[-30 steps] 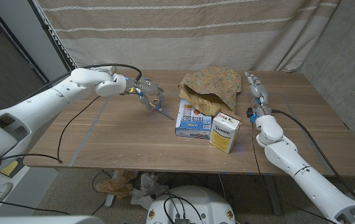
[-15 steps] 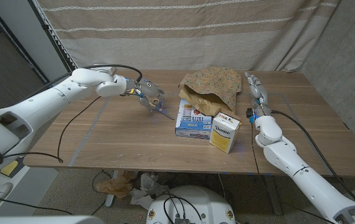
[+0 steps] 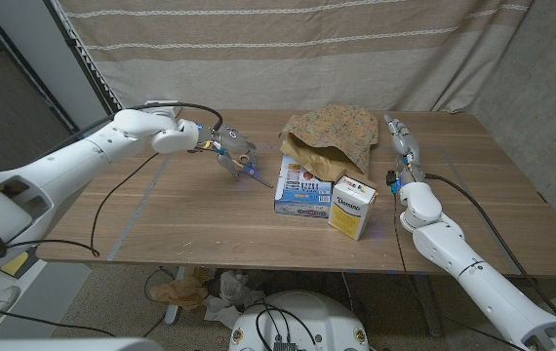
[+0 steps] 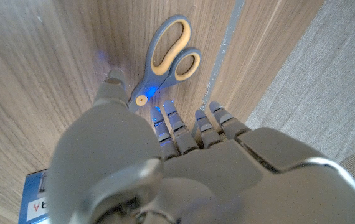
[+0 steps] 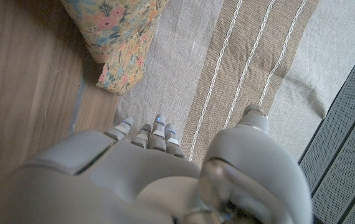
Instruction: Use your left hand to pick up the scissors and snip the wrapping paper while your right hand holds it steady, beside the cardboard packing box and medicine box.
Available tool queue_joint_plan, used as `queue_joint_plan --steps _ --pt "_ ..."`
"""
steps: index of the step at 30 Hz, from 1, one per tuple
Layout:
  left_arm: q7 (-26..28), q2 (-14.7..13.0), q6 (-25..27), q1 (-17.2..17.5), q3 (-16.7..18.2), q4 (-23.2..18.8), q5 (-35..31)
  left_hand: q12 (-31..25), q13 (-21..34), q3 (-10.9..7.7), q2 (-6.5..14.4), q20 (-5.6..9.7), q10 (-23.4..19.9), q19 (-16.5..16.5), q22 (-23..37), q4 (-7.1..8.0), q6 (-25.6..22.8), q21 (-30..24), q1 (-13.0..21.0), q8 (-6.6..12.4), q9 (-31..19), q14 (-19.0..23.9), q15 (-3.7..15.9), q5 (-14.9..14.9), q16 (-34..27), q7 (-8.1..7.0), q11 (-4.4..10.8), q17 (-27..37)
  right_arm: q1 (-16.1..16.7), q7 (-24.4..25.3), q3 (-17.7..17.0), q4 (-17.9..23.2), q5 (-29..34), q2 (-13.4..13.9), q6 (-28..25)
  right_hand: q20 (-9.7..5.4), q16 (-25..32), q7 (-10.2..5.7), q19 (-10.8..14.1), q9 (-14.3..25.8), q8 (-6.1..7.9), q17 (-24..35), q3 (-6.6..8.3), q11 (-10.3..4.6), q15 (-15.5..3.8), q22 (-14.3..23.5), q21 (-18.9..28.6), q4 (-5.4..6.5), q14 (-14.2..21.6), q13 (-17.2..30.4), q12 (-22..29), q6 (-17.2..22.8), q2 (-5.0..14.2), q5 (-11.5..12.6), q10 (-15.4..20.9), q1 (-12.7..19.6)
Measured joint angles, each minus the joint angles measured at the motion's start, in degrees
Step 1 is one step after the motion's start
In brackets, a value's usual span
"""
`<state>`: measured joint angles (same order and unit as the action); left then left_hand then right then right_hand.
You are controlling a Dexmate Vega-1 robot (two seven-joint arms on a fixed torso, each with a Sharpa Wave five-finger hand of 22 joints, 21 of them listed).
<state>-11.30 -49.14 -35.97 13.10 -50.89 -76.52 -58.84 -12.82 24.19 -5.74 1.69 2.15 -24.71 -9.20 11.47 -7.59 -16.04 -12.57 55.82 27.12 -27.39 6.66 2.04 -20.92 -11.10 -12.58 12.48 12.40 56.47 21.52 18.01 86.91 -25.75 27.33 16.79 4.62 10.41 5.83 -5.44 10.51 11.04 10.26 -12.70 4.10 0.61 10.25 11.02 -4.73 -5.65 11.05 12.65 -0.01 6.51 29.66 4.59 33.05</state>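
Note:
The scissors [image 4: 165, 56], with blue-grey and yellow handles, lie on the wooden table [image 3: 190, 210]. My left hand [image 4: 165, 162] hovers right over them with its fingers spread toward the handles, and the blades stick out from under it. In the head view my left hand [image 3: 230, 150] is over the scissors [image 3: 250, 173], left of the boxes. The floral wrapping paper [image 3: 332, 132] lies crumpled behind the boxes. My right hand [image 3: 402, 142] stands to the right of the paper with its fingers straight and holds nothing. The paper's edge [image 5: 116, 32] lies beyond my right hand [image 5: 152, 174].
A blue and white box [image 3: 302, 187] and a pale yellow carton [image 3: 353, 207] stand mid-table in front of the paper. A beige striped curtain [image 3: 288, 49] hangs behind the table. A black cable [image 3: 122, 190] trails across the table's left side.
My left arm and hand have edged slightly to the right over the scissors. The right hand, paper and boxes have not moved.

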Motion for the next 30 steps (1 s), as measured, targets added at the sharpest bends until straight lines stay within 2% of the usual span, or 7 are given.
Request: queue_joint_plan --steps 30 --pt "1.42 1.87 0.05 -1.1 -2.11 4.24 1.16 0.0 -0.28 -0.24 0.76 -0.1 0.0 -0.52 -0.01 -0.24 -0.01 -0.45 0.76 0.24 0.04 0.0 0.0 1.04 0.0 0.0 0.0 -0.01 -1.45 -0.2 0.79 -2.03 -0.08 -0.62 -0.18 0.09 0.0 0.0 -0.5 0.0 0.0 0.0 0.0 0.09 0.52 0.0 0.0 0.0 -0.53 -0.13 0.0 0.0 0.0 0.0 -0.52 0.0"
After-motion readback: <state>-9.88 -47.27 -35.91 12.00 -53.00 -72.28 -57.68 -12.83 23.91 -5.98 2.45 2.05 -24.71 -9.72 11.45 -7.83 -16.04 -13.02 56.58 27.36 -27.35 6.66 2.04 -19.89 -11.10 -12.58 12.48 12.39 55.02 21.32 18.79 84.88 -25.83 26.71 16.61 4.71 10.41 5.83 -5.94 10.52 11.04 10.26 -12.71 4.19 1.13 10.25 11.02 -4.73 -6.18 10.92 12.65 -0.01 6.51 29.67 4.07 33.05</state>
